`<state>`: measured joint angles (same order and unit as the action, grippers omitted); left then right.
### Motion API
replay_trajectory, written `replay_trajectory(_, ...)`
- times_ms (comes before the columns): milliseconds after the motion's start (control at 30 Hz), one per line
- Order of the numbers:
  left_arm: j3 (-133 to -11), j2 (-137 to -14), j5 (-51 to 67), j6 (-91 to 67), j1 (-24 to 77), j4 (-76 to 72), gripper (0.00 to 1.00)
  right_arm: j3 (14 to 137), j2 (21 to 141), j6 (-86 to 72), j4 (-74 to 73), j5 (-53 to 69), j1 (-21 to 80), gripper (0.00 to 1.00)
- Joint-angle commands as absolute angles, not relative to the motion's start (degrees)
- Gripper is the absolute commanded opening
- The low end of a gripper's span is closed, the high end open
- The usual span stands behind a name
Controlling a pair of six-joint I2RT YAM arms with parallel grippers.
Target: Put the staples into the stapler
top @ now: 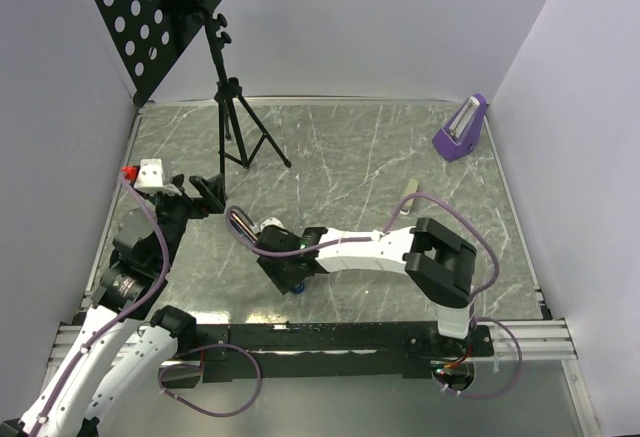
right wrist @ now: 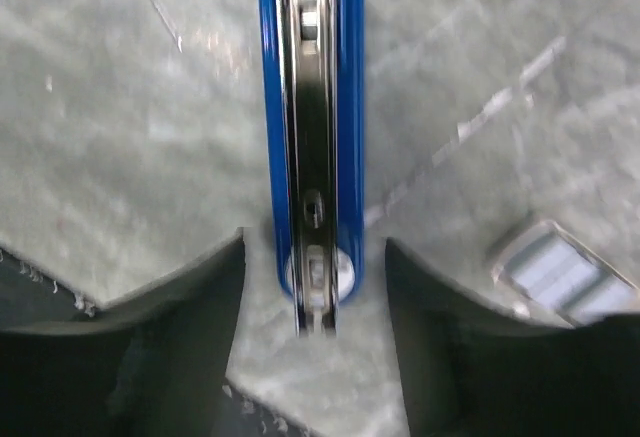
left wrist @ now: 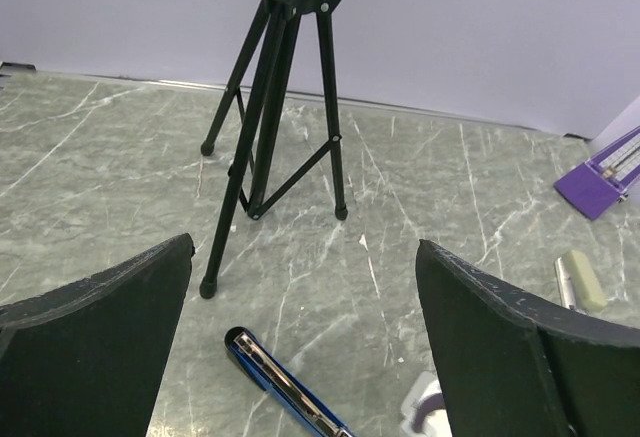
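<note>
The blue stapler (right wrist: 310, 127) lies opened on the marble table, its metal channel facing up. My right gripper (right wrist: 315, 287) straddles the stapler's rear end with its jaws open and a gap on each side. In the top view this gripper (top: 272, 247) reaches left over the stapler (top: 243, 225). A small grey tray-like piece (right wrist: 555, 272) lies just right of the right finger. The pale staples box (top: 410, 189) rests farther right, also visible as the box (left wrist: 583, 279) in the left wrist view. My left gripper (left wrist: 300, 327) hovers open near the tripod, holding nothing.
A black tripod (top: 232, 117) carrying a perforated black board (top: 150, 7) stands at the back left. A purple object (top: 462, 129) sits at the back right by the wall. White walls close in the table on three sides.
</note>
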<state>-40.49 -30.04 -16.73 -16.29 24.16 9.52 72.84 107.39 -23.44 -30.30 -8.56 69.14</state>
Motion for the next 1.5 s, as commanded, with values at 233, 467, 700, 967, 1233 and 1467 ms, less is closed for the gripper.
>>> replay_trajectory(233, -40.5, -27.2, -19.1, -18.5, 22.8, 7.8, 0.97, 69.1, 84.5, -28.6, -33.2, -12.7, 65.3, 1.00)
replay_trajectory(467, -41.1, -25.1, -22.6, -24.0, 22.8, 11.9, 0.97, 56.4, 69.6, -26.0, -17.9, -15.5, 64.3, 1.00)
replay_trajectory(700, -36.6, -23.6, -26.9, -22.9, 22.3, 6.6, 0.97, 57.0, 72.8, -31.1, -26.0, -13.4, 57.1, 0.99)
replay_trajectory(967, -37.7, -24.7, -21.1, -24.7, 16.2, 7.3, 0.97, 67.0, 88.4, -34.7, -38.5, -11.7, 57.0, 0.84)
replay_trajectory(1233, -37.6, -24.3, -18.9, -24.6, 16.2, 7.2, 0.97, 69.8, 96.6, -37.3, -40.3, -9.7, 55.9, 0.53)
replay_trajectory(1467, -37.6, -23.8, -18.8, -24.4, 16.2, 7.3, 0.97, 70.2, 99.5, -38.2, -39.6, -9.3, 54.8, 0.42)
